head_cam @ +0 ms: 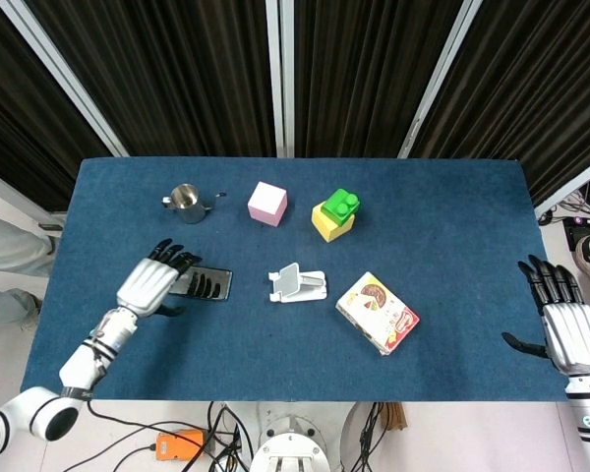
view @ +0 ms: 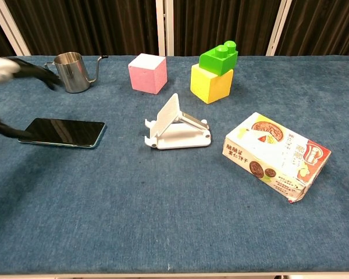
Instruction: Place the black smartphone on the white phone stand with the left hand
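Observation:
The black smartphone [head_cam: 205,284] [view: 63,132] lies flat on the blue table, left of the white phone stand [head_cam: 298,284] [view: 175,128]. My left hand [head_cam: 155,280] [view: 11,72] hovers above the phone's left end, fingers spread and holding nothing; it covers part of the phone in the head view. The stand is empty, its backrest tilted up. My right hand [head_cam: 568,332] rests open off the table's right edge, far from both objects.
At the back stand a steel pitcher [head_cam: 185,203] [view: 71,71], a pink cube [head_cam: 267,203] [view: 147,72] and a green brick on a yellow block [head_cam: 335,214] [view: 215,71]. A snack box [head_cam: 377,313] [view: 276,156] lies right of the stand.

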### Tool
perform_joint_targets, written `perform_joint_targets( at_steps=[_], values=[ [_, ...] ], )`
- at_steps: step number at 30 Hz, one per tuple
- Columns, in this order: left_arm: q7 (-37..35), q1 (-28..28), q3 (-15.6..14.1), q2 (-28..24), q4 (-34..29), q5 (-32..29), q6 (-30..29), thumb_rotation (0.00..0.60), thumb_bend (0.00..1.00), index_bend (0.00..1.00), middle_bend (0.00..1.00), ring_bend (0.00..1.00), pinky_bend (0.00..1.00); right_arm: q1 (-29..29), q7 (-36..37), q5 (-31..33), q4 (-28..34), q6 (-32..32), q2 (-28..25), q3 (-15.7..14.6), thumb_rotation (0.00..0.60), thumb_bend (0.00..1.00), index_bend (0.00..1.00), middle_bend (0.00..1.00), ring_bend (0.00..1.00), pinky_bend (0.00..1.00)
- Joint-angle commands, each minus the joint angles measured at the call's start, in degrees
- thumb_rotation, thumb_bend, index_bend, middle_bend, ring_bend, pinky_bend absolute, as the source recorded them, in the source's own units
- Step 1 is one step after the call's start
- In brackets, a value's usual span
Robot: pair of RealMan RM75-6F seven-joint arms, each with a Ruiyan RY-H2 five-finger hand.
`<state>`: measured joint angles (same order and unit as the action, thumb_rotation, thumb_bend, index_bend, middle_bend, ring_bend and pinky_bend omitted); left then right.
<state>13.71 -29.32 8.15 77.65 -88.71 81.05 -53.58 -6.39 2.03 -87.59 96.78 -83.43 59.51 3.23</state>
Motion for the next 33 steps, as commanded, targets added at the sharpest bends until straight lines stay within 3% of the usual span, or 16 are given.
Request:
perform_joint_targets(
  at_steps=[1, 20, 23, 27, 33],
  values=[
    [3.38, -2.81, 0.49, 3.42, 2.01, -4.33, 3.14, 0.6, 0.11, 0.2, 0.2, 0.09, 0.01, 0.01, 0.0, 0.24, -0.13, 0.2, 0.07, 0.02, 0.6, 0.19, 0.0, 0.01, 0.0, 0.03],
    [14.45, -8.62, -0.44, 10.08, 7.83, -19.82, 7.01, 0.6, 0.18, 0.22, 0.2, 0.07, 0.01, 0.22, 0.92, 1.11, -1.24, 0.79, 0.6, -0.06, 0.6, 0.18, 0.0, 0.01, 0.0, 0.03],
    [15.07, -9.18, -0.84, 10.63, 8.59, -21.1, 7.06, 0.6, 0.22, 0.27, 0.19, 0.07, 0.01, 0.28, 1.14, 1.19, -1.37, 0.82, 0.6, -0.08, 0.6, 0.19, 0.0, 0.01, 0.0, 0.03],
    [13.83, -9.19, -1.19, 11.33, 9.51, -21.16, 6.34, 0.6, 0.24, 0.36, 0.2, 0.08, 0.01, 0.38, 1.4, 1.25, -1.6, 0.82, 0.72, -0.13, 0.6, 0.18, 0.0, 0.01, 0.0, 0.03],
    [3.72, -7.59, -0.44, 11.81, 10.49, -17.82, 4.73, 0.6, 0.27, 0.43, 0.36, 0.2, 0.03, 0.47, 1.5, 1.03, -1.65, 0.61, 0.79, -0.14, 0.6, 0.19, 0.0, 0.01, 0.0, 0.03]
  ],
)
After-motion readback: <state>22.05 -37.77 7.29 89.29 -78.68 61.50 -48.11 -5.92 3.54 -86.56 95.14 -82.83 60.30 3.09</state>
